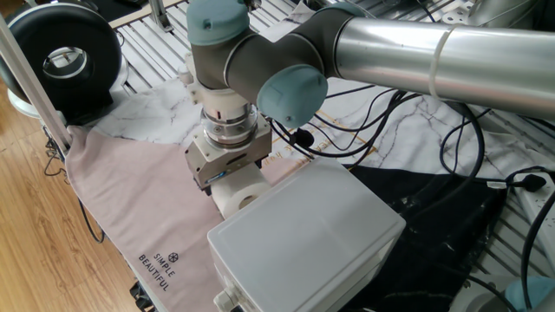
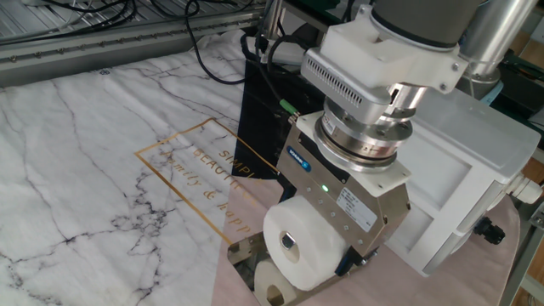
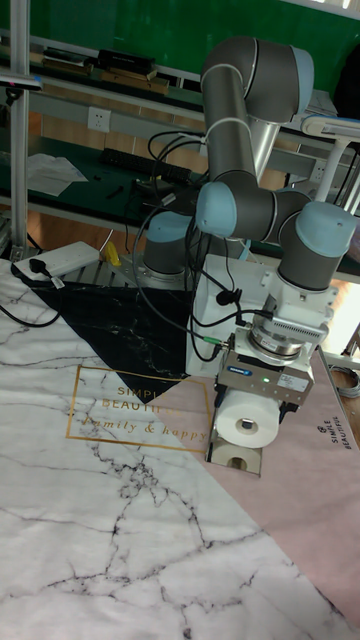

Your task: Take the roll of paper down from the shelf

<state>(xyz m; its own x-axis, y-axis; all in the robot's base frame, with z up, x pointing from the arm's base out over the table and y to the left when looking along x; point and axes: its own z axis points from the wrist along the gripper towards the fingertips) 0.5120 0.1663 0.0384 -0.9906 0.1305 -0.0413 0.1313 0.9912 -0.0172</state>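
On the left a black round device (image 1: 65,56) sits idle by the table's edge. Centre stage, the gripper (image 2: 316,259) comes straight down over the roll of paper (image 2: 299,246), fingers narrowed onto its sides, core facing outward so the soft flanks take the squeeze. The roll sits just above the shelf (image 2: 246,252), its chrome mirroring it. To the right, the grey box (image 1: 303,238) is lidded, contents hidden.

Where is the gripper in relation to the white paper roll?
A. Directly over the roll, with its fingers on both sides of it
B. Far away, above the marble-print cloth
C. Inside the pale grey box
A: the gripper sits right over the paper roll, one finger on each side of it.
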